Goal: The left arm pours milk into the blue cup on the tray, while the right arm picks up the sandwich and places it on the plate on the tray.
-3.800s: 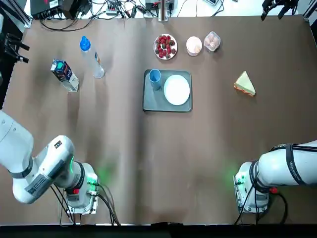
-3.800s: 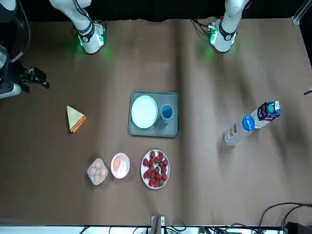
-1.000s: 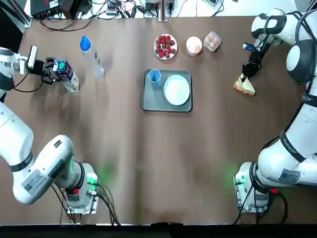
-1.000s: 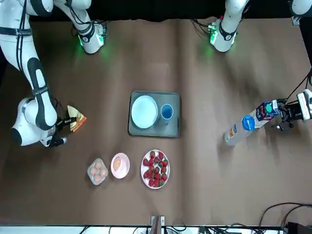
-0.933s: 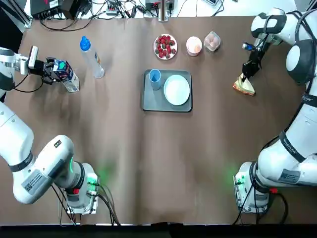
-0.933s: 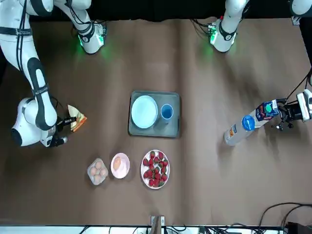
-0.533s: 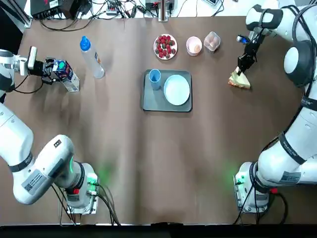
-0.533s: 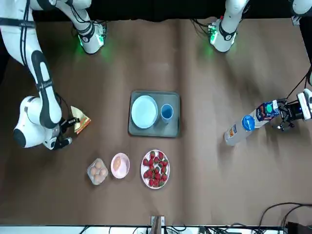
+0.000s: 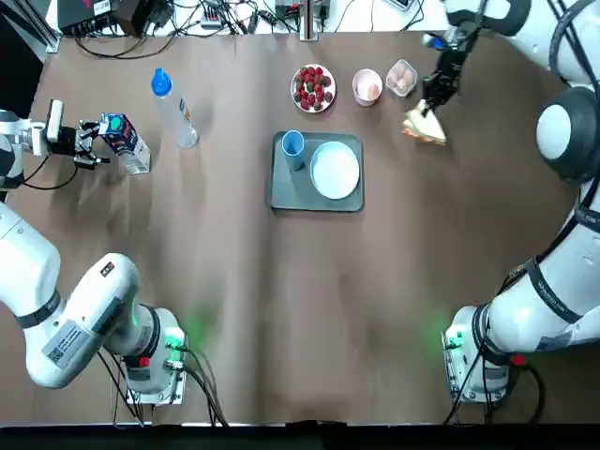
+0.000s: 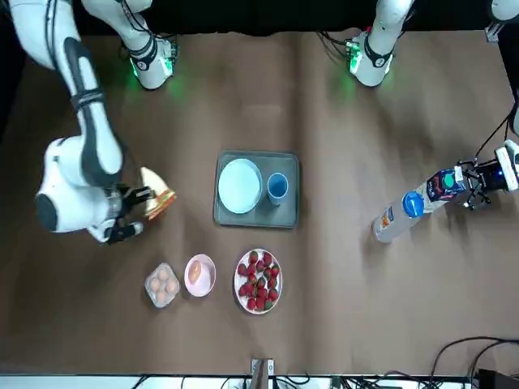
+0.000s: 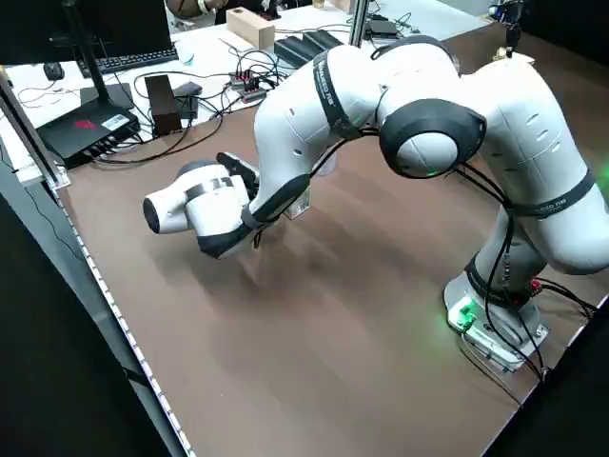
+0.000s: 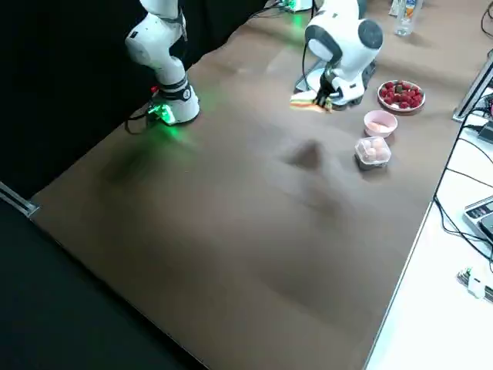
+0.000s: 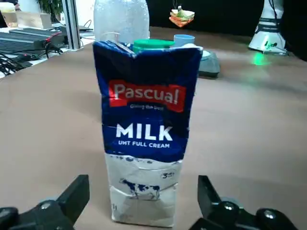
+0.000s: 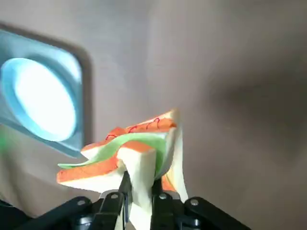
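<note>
Right gripper [image 14: 139,191] closed on triangular sandwich with orange and green filling [image 14: 132,155], pinched at corner, carried clear of table; white round plate [image 14: 41,98] on grey tray [image 14: 81,72] seen beyond fingers. Sandwich judged soft, layers splay; light squeeze advised.

Left gripper [image 13: 139,203] open, fingers either side of blue-and-white milk carton [image 13: 146,129], not touching. Carton judged stiff but crushable; mid-body grip best.

Carton gap shown only in left wrist view; top view shows blue cup [image 9: 292,143] on tray.

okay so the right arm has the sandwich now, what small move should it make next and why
Probably carry on sideways toward the tray. The right gripper is shut on the sandwich, which hangs in the air short of the tray, and the plate is bare. Meanwhile the left gripper is open, with a finger on each side of the milk carton.
</note>
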{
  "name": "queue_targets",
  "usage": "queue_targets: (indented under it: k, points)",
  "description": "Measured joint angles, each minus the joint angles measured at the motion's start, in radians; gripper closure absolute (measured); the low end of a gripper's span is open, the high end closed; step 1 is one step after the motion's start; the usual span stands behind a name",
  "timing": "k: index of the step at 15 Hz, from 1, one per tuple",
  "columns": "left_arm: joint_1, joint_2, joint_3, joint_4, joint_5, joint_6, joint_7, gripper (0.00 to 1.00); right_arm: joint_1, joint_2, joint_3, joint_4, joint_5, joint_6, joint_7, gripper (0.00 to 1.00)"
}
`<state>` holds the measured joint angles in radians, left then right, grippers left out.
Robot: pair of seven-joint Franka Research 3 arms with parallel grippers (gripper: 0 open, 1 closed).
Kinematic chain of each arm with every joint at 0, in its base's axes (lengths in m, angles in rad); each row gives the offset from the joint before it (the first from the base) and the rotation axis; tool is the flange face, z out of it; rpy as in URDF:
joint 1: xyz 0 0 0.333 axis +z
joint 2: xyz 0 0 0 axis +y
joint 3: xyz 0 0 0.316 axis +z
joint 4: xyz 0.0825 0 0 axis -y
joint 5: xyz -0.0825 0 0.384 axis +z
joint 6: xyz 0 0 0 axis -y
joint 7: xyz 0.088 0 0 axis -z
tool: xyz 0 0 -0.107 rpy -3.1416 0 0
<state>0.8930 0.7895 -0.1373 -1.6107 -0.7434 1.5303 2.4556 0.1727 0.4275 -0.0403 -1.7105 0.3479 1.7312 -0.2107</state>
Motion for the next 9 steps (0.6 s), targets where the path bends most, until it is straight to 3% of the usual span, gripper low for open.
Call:
queue_targets:
  k: [9]
  points:
    - [-0.004, 0.000, -0.013, -0.022, -0.012, -0.010, 0.037, 0.00, 0.316, 0.016, 0.003, -0.006, 0.088, 0.201, 0.322, 0.80]
